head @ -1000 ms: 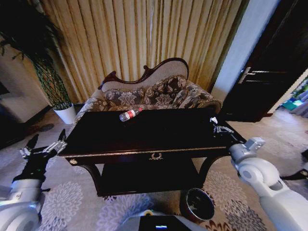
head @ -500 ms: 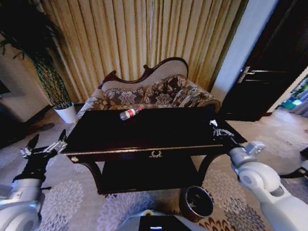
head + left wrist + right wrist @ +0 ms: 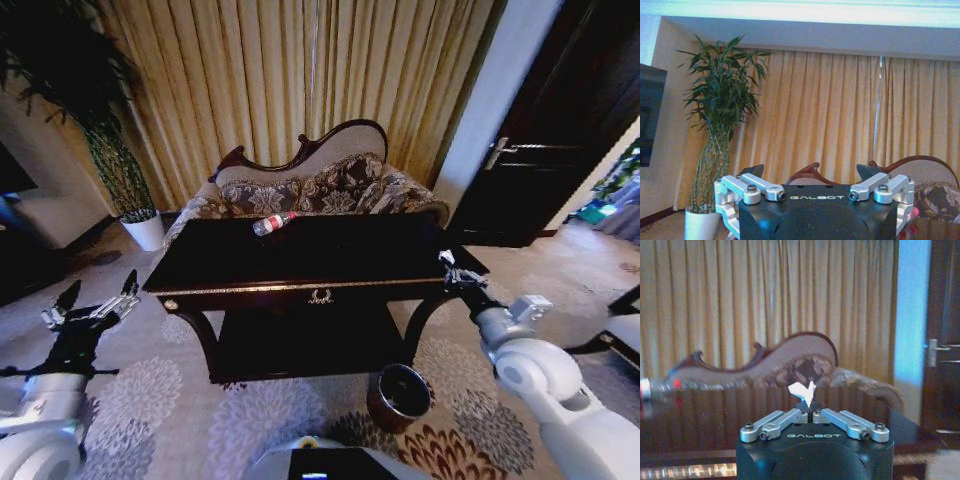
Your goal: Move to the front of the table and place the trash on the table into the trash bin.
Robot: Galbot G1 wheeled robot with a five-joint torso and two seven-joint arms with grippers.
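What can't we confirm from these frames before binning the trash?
- Trash bin contents: head view, its inside is dark.
- Bottle fill: head view, too small; right wrist view, cut off by the frame edge.
- How much paper scrap the right gripper pinches: its fingers cover the lower part.
- Other scraps on the table: glossy dark top, none can be made out.
- Left gripper: open, beside the table.

A formal living room: gold curtains (image 3: pixel 300 80) across the top, an ornate carved sofa (image 3: pixel 310 185) at centre, a potted plant (image 3: pixel 100 130) upper left, patterned carpet (image 3: pixel 150 410) below.
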